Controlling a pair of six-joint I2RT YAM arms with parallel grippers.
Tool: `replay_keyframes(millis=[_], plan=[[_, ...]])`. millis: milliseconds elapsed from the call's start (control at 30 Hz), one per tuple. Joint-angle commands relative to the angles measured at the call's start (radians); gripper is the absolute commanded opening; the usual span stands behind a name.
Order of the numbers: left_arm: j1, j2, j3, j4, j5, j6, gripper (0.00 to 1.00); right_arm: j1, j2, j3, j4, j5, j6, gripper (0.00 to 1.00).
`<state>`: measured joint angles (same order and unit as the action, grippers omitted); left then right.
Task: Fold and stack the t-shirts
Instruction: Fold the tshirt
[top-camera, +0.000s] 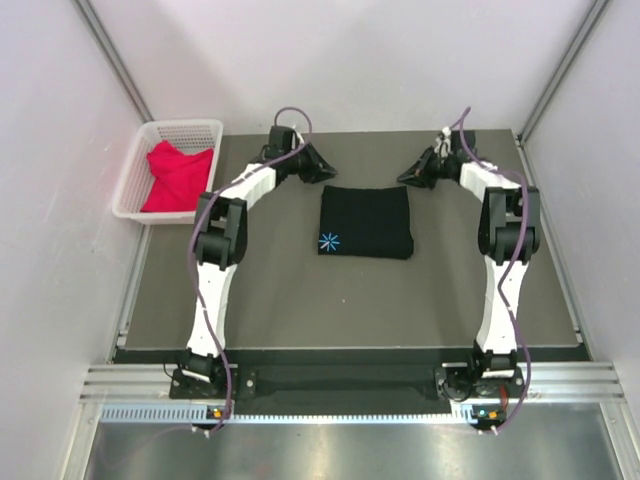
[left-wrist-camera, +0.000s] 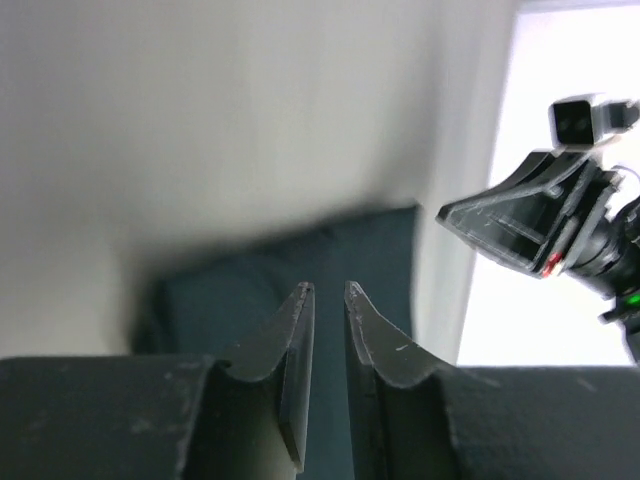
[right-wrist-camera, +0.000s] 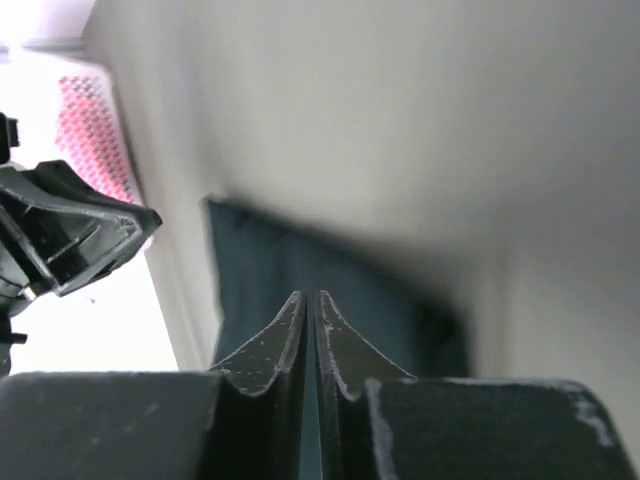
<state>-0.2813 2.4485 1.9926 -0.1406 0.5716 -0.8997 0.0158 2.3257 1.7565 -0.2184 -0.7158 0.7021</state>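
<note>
The black t-shirt lies folded into a flat rectangle at the middle of the table, with a small light blue star print at its near left corner. The red-pink t-shirt is bunched up in the white basket at the far left. My left gripper hovers just past the black shirt's far left corner, its jaws a narrow gap apart and empty. My right gripper hovers past the far right corner, shut and empty. Both wrist views show the black shirt below the fingertips.
The basket stands at the table's far left edge, its lattice showing pink in the right wrist view. Pale walls close in the back and both sides. The two grippers face each other across the shirt's far edge, the right one in the left wrist view.
</note>
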Motion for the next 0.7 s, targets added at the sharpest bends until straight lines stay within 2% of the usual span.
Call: replay_keyframes(millis=[0,167,267,333,467,667], plan=[[-0.030,-0.239,-0.107,-0.027,0.022,0.028,0.24,-0.007,-0.234,0.023,-0.183,0.023,-0.113,0.08],[-0.096,-0.408,-0.339,0.024,0.056,-0.005,0.22,0.019,-0.383,-0.205,-0.148,-0.068,-0.090,0.13],[-0.136,-0.474,-0.529,0.116,0.063,-0.047,0.19,0.059,-0.474,-0.354,-0.095,-0.143,-0.096,0.13],[-0.156,-0.488,-0.581,0.169,0.066,-0.057,0.17,0.076,-0.486,-0.422,-0.069,-0.200,-0.104,0.11],[-0.168,-0.497,-0.719,0.311,0.082,-0.145,0.14,0.088,-0.467,-0.566,-0.003,-0.278,-0.127,0.06],[-0.142,-0.409,-0.787,0.280,0.071,-0.067,0.12,0.076,-0.291,-0.551,-0.018,-0.275,-0.211,0.03]])
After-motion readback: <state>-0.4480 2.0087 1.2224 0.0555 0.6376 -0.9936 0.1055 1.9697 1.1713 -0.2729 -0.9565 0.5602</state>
